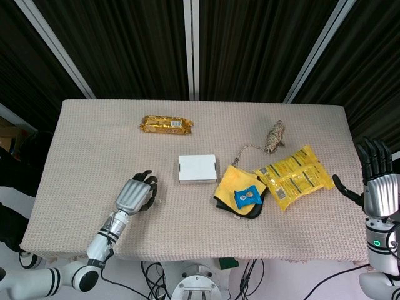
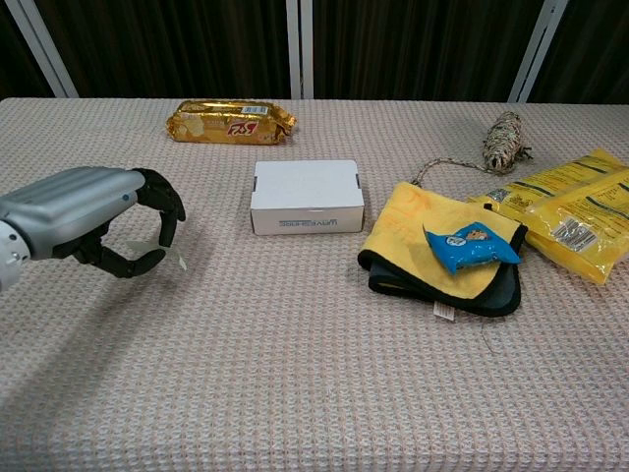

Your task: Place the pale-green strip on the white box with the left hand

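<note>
Pale-green strip (image 2: 162, 248): pinched in left hand fingers, hanging just above surface, left of white box, apart from it; barely visible in head view (image 1: 160, 200).
Left hand (image 2: 84, 221): near front-left of surface, fingers (image 2: 165, 202) curled around strip, palm down; seen in head view too (image 1: 135, 195).
White box (image 2: 307, 197): flat on surface near centre, lid closed, nothing on top; head view (image 1: 197, 169).
Right hand (image 1: 377, 185): off the right edge of surface, upright, fingers spread wide, holding nothing; not seen in chest view.
Surface (image 2: 295, 374): beige woven cover.
Gold snack pack (image 2: 230, 121): behind white box, toward far edge, lying flat.
Yellow cloth (image 2: 442, 251): right of white box, just beside it, folded, dark edge underneath.
Blue packet (image 2: 470, 245): lying on yellow cloth.
Yellow bag (image 2: 565, 211): right of cloth, touching cloth edge.
Twine bundle (image 2: 504, 141): behind yellow bag, loose string trailing toward cloth.
Backdrop: dark curtain with pale diagonal and upright bars.
</note>
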Motion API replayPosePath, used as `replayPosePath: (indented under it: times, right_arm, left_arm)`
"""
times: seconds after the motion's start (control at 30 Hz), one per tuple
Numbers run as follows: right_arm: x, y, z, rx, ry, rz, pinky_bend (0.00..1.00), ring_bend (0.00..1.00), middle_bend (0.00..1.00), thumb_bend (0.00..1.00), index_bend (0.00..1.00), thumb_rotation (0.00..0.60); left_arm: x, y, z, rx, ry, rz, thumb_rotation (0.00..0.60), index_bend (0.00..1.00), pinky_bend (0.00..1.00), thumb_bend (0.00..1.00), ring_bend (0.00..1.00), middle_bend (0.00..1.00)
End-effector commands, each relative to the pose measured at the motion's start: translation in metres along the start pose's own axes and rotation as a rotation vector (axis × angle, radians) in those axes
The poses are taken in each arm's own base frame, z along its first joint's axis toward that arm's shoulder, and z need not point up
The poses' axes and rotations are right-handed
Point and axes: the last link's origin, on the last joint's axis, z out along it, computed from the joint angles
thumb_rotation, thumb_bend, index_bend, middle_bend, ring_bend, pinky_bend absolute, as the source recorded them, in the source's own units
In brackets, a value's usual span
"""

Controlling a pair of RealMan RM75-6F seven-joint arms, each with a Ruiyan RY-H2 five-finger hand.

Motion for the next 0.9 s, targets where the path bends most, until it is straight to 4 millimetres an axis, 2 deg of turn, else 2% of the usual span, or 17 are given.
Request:
replayPosePath:
  times: [0.03,0.23,0.4,0.63,0.9]
  right_arm:
    - [0.000,0.000,0.001,0.002,0.003,0.000,0.00,0.00,0.00,0.22,0.00,0.600]
    - [0.006,-0.002,0.001,0.010,0.027,-0.005,0.00,0.00,0.00,0.22,0.00,0.600]
    - [0.012,0.000,0.002,0.002,0.045,-0.011,0.00,0.00,0.00,0.23,0.00,0.600]
    - [0.016,0.003,0.002,-0.007,0.052,-0.017,0.00,0.00,0.00,0.23,0.00,0.600]
    - [0.018,0.006,0.004,-0.013,0.056,-0.020,0.00,0.00,0.00,0.24,0.00,0.600]
  left_arm:
    - [0.015,0.003,0.004,-0.022,0.015,0.003,0.595,0.59,0.23,0.42,0.13,0.30]
    - [0.061,0.027,0.030,-0.114,0.040,0.074,0.592,0.59,0.23,0.42,0.13,0.30]
    - [0.084,0.047,0.061,-0.134,-0.033,0.124,0.595,0.60,0.23,0.42,0.13,0.30]
    - [0.093,0.058,0.102,-0.085,-0.097,0.164,0.594,0.61,0.23,0.43,0.13,0.30]
    - [0.087,0.065,0.123,-0.050,-0.153,0.176,0.592,0.63,0.23,0.43,0.13,0.30]
